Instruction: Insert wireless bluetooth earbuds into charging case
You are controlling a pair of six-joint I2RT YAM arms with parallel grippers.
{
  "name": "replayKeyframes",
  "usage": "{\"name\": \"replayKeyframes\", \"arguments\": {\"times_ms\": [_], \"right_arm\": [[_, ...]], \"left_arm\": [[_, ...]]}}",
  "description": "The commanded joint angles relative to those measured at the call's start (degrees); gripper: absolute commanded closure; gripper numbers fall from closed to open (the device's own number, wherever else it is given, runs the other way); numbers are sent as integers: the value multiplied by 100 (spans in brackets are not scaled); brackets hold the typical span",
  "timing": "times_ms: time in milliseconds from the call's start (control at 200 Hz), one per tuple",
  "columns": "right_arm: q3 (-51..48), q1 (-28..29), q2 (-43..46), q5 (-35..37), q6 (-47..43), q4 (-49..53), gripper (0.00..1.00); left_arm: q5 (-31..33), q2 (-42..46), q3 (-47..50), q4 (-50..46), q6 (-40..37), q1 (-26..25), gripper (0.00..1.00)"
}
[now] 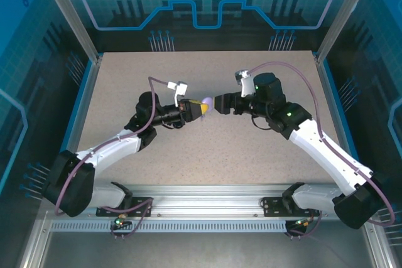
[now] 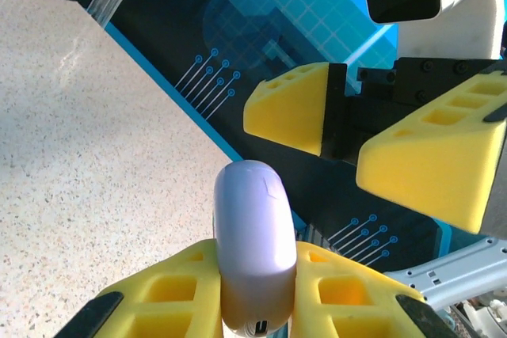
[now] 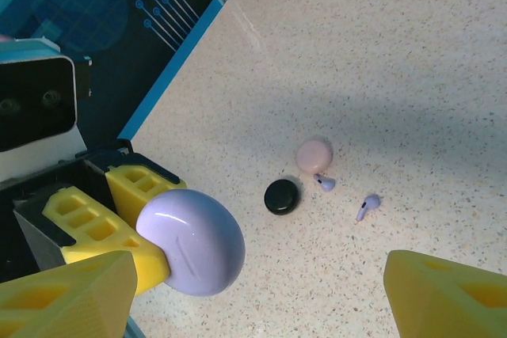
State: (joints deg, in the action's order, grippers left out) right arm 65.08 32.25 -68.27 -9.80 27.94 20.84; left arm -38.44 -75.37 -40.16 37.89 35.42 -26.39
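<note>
My left gripper [image 1: 202, 109] is shut on a round lavender charging case [image 2: 253, 235], held edge-on above the table with its lid closed. My right gripper [image 3: 253, 306] is open and faces that case [image 3: 194, 243] from close by without touching it; its yellow fingers [image 2: 289, 108] stop just short of the case. Two lavender earbuds [image 3: 324, 183] [image 3: 367, 205] lie loose on the table below. The pink and black earbuds are out of view.
A closed pale pink case [image 3: 314, 153] and a closed black case [image 3: 281, 195] lie on the speckled table [image 1: 264, 155] beside the loose earbuds. Blue walls and metal posts [image 1: 69, 10] ring the table.
</note>
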Motion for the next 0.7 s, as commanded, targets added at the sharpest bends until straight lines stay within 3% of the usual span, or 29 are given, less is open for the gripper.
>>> {"name": "replayKeyframes", "arguments": {"times_ms": [0,410,690], "right_arm": [[-74,61,-73,-163,-115,-341,18],[-46,269,-467,-61,-66,-511,19],[-376,88,-361,232,31,-513,25]], "left_arm": [[-247,102,-192,-63,-133,21,100],[-308,64,-251,-25,-78,23,100],[-372,136,-271,-57,-88,26,100]]}}
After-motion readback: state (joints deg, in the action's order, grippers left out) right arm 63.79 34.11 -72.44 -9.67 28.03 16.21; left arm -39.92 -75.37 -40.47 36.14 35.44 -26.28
